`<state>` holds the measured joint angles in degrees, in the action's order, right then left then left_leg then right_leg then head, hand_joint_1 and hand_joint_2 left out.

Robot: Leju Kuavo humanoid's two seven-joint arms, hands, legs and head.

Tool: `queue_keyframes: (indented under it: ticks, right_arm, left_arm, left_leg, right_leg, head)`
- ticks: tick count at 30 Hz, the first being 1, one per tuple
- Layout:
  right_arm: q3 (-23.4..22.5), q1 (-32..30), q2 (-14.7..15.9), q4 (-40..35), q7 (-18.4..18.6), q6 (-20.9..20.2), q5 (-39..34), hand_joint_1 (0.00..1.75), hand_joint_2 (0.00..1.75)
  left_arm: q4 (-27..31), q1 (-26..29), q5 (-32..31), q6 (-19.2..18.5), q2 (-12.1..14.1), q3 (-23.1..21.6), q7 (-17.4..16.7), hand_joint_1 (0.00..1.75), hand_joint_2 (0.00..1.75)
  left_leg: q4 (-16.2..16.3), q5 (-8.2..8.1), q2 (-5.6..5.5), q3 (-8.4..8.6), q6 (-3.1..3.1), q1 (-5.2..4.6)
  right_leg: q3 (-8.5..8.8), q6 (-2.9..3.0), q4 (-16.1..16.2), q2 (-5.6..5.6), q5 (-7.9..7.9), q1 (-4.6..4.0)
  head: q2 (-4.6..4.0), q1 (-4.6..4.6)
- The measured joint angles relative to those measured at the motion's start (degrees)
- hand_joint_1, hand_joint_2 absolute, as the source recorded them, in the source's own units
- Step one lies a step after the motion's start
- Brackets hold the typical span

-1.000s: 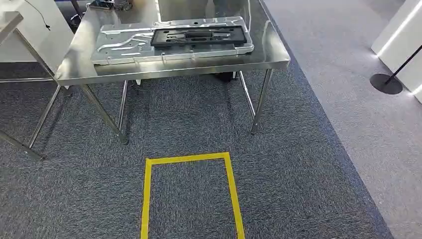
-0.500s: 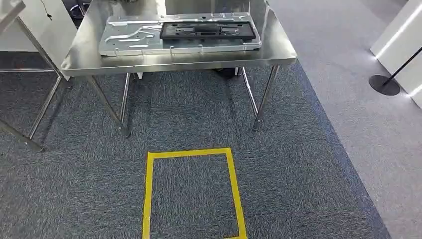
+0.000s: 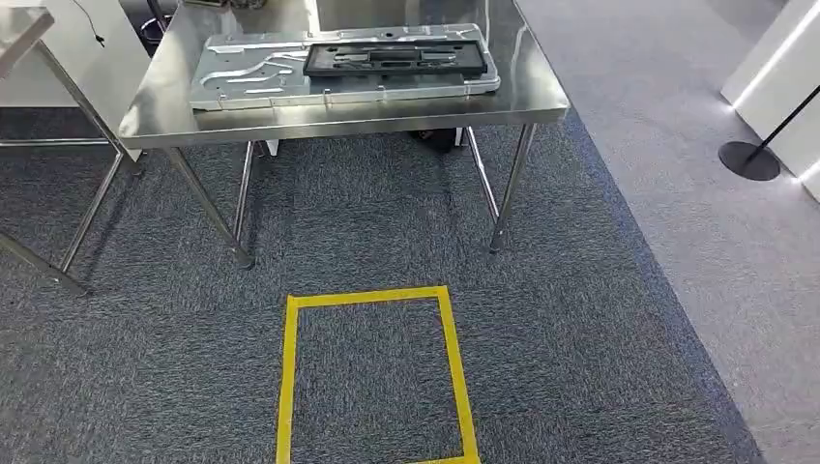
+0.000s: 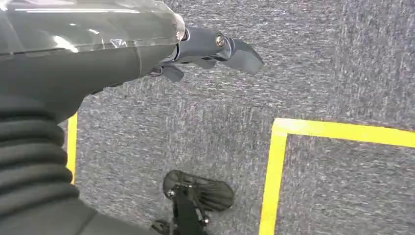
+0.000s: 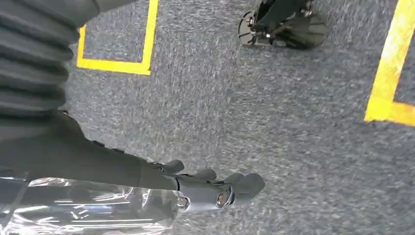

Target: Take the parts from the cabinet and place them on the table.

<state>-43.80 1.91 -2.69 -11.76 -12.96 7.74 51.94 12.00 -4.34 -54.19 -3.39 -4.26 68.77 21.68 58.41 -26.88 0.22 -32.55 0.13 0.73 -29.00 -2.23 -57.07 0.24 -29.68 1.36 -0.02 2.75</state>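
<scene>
Nearest to you, both arms hang over the dark grey carpet (image 3: 600, 367). The left hand (image 4: 205, 49) has its fingers stretched out and apart over the floor, with nothing between them; a clear plastic wrap (image 4: 88, 24) covers the back of the hand. The right hand (image 5: 210, 188) lies the same way, fingers extended and apart, holding nothing, with the same clear wrap beside it. On the carpet just ahead you see a yellow tape rectangle (image 3: 290, 377), its far edge running across the floor short of the table. Beyond it stands the steel table (image 3: 338, 114) on thin metal legs. On its top lies a large stamped silver metal panel (image 3: 251, 77), flat and lengthwise along the table, and on that panel's right half rests a black plastic frame (image 3: 392, 60), also flat, touching the panel beneath it. To the left a second steel table (image 3: 19, 29) shows a corner and slanted legs. Far right, on a lighter grey strip of floor, a round black base (image 3: 749, 161) with a thin pole stands near a white wall panel (image 3: 778, 68).
</scene>
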Motion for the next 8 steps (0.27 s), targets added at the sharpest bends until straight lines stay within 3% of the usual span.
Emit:
queue_keyframes:
  ticks: [7, 8]
  right_arm:
    - [5.1, -1.2, 0.3, -1.1, 1.9, -1.2, -7.5, 0.00, 1.75]
    - [5.9, -1.4, 0.4, -1.3, 2.1, -1.4, -8.5, 0.00, 0.00]
  left_arm:
    - [1.0, 1.7, 7.9, 0.5, 0.3, -8.7, -3.1, 0.00, 1.75]
    - [1.1, 1.9, 8.9, 0.6, 0.4, -10.0, -3.5, 0.00, 0.00]
  left_leg:
    - [-0.2, 0.20, 0.00, 0.00, -0.20, 0.06]
    - [-0.2, 0.21, 0.00, 0.00, -0.21, 0.06]
  right_leg:
    - [-0.06, 0.16, 0.0, 0.00, 0.10, -0.05]
    - [-0.06, 0.18, 0.0, 0.00, 0.11, -0.05]
  head:
    - [0.02, 0.00]
    - [0.00, 0.00]
